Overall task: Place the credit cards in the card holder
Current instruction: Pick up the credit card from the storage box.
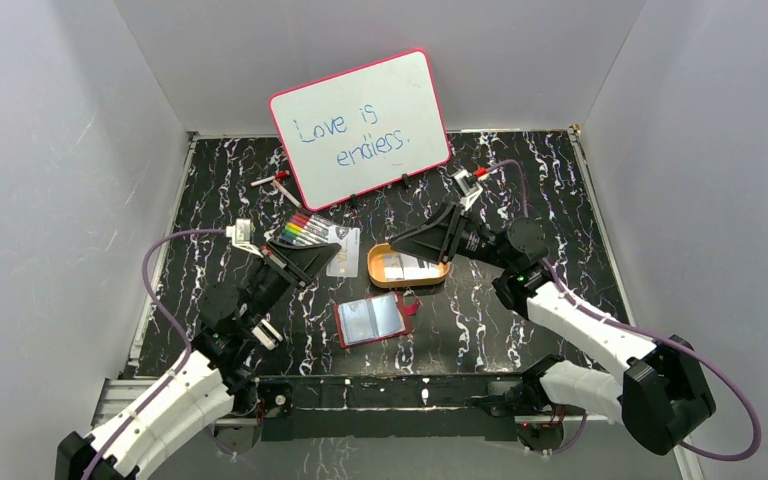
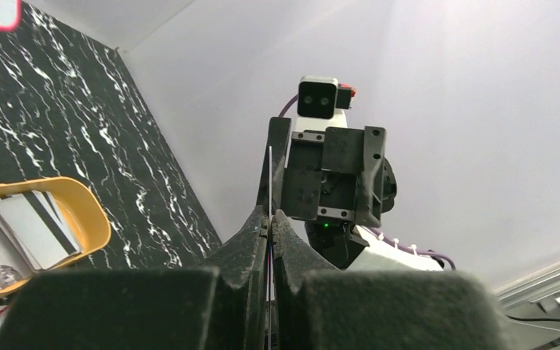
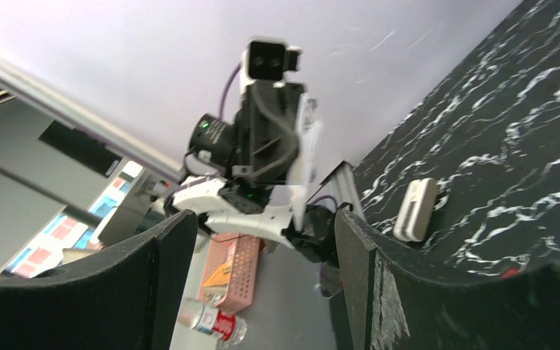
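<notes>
My left hand [image 2: 270,216] pinches a credit card [image 2: 270,173] edge-on — right hand [image 3: 262,230] spread wide high above the table, card holder [image 1: 370,320] open.

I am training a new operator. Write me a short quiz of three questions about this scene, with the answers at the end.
1. True or false: the card holder lies open.
2. What does the left gripper pinch? A) a marker B) a credit card C) nothing
3. Fill in: the other cards lie in the orange ____.
Key: 1 true; 2 B; 3 tray.
</notes>
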`<state>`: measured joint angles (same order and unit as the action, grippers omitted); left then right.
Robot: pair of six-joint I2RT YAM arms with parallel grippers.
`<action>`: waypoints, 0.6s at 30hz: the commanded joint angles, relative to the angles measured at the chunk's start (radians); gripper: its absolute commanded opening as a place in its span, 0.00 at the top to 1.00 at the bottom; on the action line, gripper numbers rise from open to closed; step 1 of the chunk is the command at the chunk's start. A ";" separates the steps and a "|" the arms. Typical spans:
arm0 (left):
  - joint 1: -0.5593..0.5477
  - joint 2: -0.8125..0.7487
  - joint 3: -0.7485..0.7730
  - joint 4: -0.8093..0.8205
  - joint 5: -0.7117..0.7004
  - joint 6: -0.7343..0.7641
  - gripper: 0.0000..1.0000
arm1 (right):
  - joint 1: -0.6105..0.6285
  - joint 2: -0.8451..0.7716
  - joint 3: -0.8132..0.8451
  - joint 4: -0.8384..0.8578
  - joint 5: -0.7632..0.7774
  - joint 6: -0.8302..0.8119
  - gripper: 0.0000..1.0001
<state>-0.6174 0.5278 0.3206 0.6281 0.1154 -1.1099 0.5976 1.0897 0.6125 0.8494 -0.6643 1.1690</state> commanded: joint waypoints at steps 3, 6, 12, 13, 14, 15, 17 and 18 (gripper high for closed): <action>-0.004 0.116 0.000 0.258 0.025 -0.089 1.00 | 0.082 0.005 0.066 0.009 0.005 -0.003 0.26; -0.004 0.134 -0.005 0.272 -0.002 -0.121 1.00 | 0.123 0.000 0.075 -0.110 0.093 -0.070 0.32; -0.004 0.125 -0.026 0.274 -0.027 -0.151 1.00 | 0.185 0.068 0.077 -0.030 0.143 -0.048 0.34; -0.004 0.124 -0.027 0.274 -0.026 -0.152 1.00 | 0.191 0.078 0.083 -0.023 0.143 -0.046 0.35; -0.004 0.124 -0.029 0.273 -0.026 -0.152 1.00 | 0.197 0.087 0.088 -0.014 0.145 -0.044 0.36; -0.004 0.125 -0.030 0.274 -0.024 -0.156 1.00 | 0.201 0.096 0.098 -0.011 0.146 -0.044 0.38; -0.004 0.124 -0.033 0.274 -0.019 -0.158 1.00 | 0.209 0.113 0.113 -0.011 0.146 -0.047 0.42; -0.004 0.124 -0.035 0.274 -0.019 -0.159 1.00 | 0.213 0.121 0.118 -0.007 0.147 -0.048 0.44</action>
<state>-0.6174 0.6640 0.2958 0.8394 0.1123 -1.2613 0.7948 1.1999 0.6556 0.7765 -0.5449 1.1362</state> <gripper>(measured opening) 0.009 0.587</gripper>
